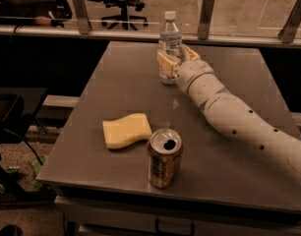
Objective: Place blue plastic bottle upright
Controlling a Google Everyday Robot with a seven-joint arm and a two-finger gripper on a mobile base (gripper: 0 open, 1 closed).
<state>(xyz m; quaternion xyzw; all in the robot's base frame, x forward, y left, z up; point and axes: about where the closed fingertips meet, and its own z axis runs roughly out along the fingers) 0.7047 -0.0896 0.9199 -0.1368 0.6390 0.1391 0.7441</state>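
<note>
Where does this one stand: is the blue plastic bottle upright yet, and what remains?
Done: the clear ribbed blue plastic bottle with a white cap stands upright on the far side of the grey metal table. In hand: the gripper is opening around its lower half. Left: draw the white arm back without tipping it.

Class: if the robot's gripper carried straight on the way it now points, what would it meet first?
The gripper, over the far side of the grey table, points away and leftward; its fingers are opening around the upright clear ribbed plastic bottle with white cap, so that bottle comes first. Beyond it, depth is unclear.
</note>
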